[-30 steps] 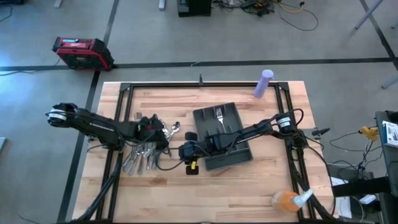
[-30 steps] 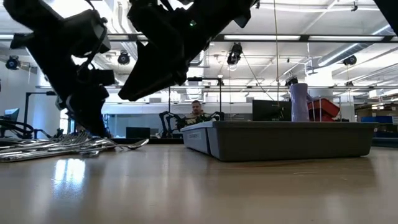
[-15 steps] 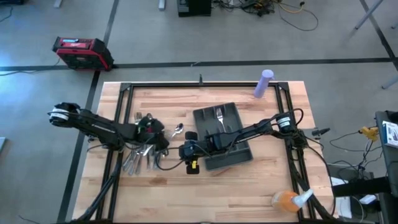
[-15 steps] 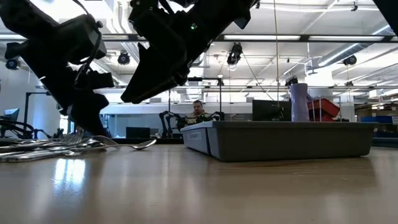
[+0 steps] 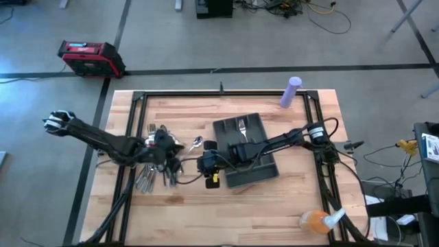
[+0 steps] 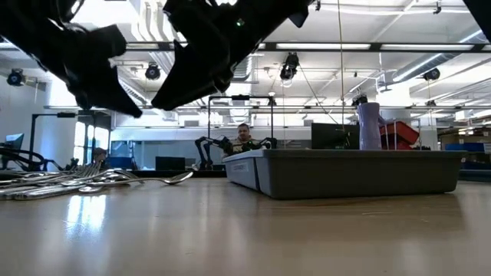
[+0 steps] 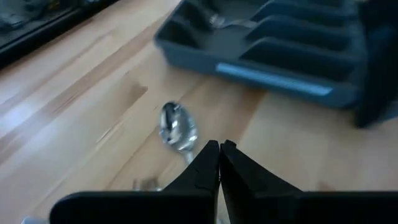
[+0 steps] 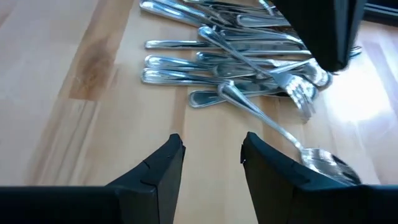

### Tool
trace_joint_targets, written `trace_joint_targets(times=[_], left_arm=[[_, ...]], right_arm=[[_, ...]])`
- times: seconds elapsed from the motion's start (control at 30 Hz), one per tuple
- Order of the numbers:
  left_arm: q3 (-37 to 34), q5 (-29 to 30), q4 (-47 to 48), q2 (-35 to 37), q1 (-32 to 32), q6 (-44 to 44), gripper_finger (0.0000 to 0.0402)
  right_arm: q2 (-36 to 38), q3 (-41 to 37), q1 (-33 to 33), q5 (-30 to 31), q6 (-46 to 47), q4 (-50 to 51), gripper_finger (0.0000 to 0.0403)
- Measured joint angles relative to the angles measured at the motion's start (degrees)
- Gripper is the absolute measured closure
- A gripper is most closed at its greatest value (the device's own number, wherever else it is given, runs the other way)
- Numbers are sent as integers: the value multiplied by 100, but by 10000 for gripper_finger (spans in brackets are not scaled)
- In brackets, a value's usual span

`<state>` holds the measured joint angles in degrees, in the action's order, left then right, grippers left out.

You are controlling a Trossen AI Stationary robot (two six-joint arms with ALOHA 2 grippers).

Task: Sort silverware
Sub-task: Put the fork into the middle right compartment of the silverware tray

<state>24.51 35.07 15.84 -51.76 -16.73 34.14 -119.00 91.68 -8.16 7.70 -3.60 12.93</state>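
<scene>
One spoon (image 7: 178,129) (L wrist only) beyond shut left hand (image 7: 219,163)

no readable text showing

nothing is reading as text, label, brand, number or sign in any of the four views. the red case (image 5: 91,57) on the floor is showing a pale patch on its lid, too small to read. the box (image 5: 431,147) at the right edge is carrying a white label whose print is blurring out. the purple bottle (image 5: 291,92), the dark tray (image 5: 255,126) and the silverware (image 8: 236,59) are bearing no markings that can be made out.
</scene>
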Motion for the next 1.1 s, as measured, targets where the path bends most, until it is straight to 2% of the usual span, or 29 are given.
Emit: trace_joint_targets(times=[0.13, 0.27, 0.33, 0.43, 0.57, 0.73, 0.87, 1.0, 1.1], left_arm=[[-43, -297, 157, 200, -20, 163, 400], [-220, -776, 525, 49, 113, 1020, 385], [-319, -763, 840, -112, 151, 1483, 368], [-437, -477, 985, -366, 163, 1923, 332], [-437, -199, 869, -605, 164, 2051, 269], [-467, -160, 958, -1076, 199, 1996, 192], [-479, 7, 910, -1550, 282, 2205, 154], [-467, 176, 597, -1991, 298, 2252, 155], [-455, 279, 352, -2240, 297, 2226, 198]], right_arm=[[-4, 0, 55, -5, -1, 7, 246], [-4, 0, 61, -17, 0, -4, 238], [-4, 0, 59, -20, 1, -39, 236], [-4, 0, 59, -20, 4, -43, 236], [-7, 0, 61, -17, 50, -42, 239], [-9, 0, 61, -19, 151, -37, 240], [-11, 2, 61, -20, 164, -62, 236], [-15, 9, 70, -17, 166, -191, 237], [-15, 9, 70, -17, 164, -199, 242]])
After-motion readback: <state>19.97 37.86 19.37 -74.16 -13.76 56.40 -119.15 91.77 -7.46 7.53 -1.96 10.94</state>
